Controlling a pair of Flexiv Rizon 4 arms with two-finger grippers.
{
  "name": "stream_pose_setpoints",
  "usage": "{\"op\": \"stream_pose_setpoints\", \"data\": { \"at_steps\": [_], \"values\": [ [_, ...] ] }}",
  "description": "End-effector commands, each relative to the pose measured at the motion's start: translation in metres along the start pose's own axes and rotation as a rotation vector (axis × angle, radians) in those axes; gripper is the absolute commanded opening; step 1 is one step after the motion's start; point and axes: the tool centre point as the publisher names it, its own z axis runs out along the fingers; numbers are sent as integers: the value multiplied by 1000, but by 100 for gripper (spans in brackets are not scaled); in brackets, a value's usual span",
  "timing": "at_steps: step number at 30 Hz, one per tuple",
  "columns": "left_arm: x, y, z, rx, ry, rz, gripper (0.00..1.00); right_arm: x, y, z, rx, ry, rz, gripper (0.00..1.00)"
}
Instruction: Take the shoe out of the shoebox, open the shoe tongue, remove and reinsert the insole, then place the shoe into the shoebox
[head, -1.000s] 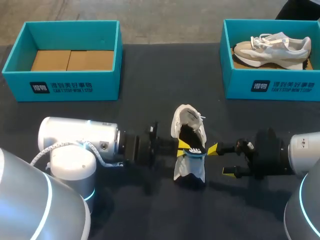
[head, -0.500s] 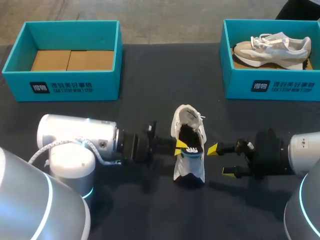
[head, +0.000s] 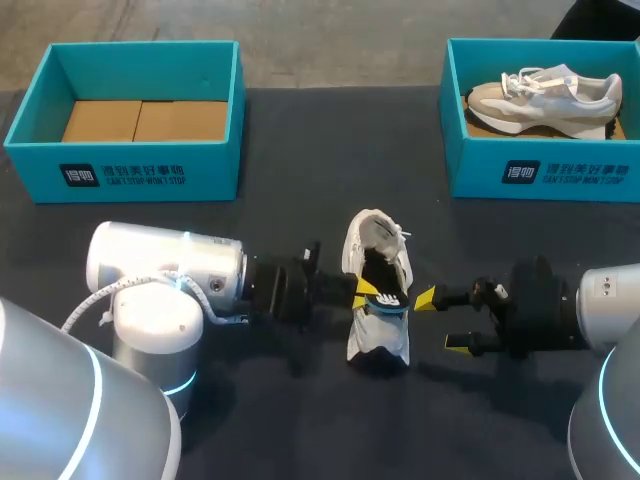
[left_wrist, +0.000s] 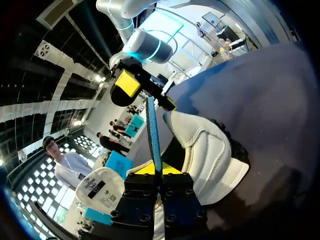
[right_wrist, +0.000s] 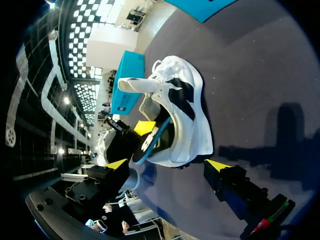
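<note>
A white and black shoe stands on the dark table, toe away from me, between my two grippers. My left gripper reaches into its opening from the left and is shut on the edge of the black, blue-rimmed insole, which sticks partly out of the shoe. In the left wrist view the gripper pinches the thin blue insole beside the shoe. My right gripper stands open just right of the shoe, holding nothing. From the right wrist, the gripper faces the shoe and insole.
An empty teal shoebox stands at the back left. At the back right, another teal shoebox holds a beige and white shoe. Bare dark table lies between the boxes and the shoe.
My left arm drew back a little to the left with the insole, then pushed right toward the shoe again. The right arm and the shoe have kept still.
</note>
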Motion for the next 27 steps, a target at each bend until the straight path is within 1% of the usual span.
{"op": "stream_pose_setpoints", "data": {
  "at_steps": [1, 4, 8, 10, 12, 17, 22, 27],
  "values": [
    [0, 5, 8, -15, -4, 0, 0, 1, -1, 0, -2, -4, 1, 100],
    [0, 6, 7, -17, -7, -3, 0, 1, -1, 0, -2, -4, 1, 100],
    [2, 1, 5, -5, -17, -15, 0, 1, -1, 0, -2, -4, 1, 100],
    [2, -2, 4, -1, -20, -18, 28, 1, -1, 0, -2, -4, 1, 100],
    [2, -6, 1, 5, -25, -22, 31, 1, -1, 0, -2, -4, 1, 100],
    [-3, -17, -4, 22, -37, -19, 33, 1, -1, 0, -2, -4, 1, 100],
    [-8, -27, -6, 41, -53, -11, 29, 1, -1, 0, -2, -4, 1, 100],
    [-10, -34, -6, 56, -54, -7, 29, 1, -1, 0, -2, -4, 1, 100]
  ]
}}
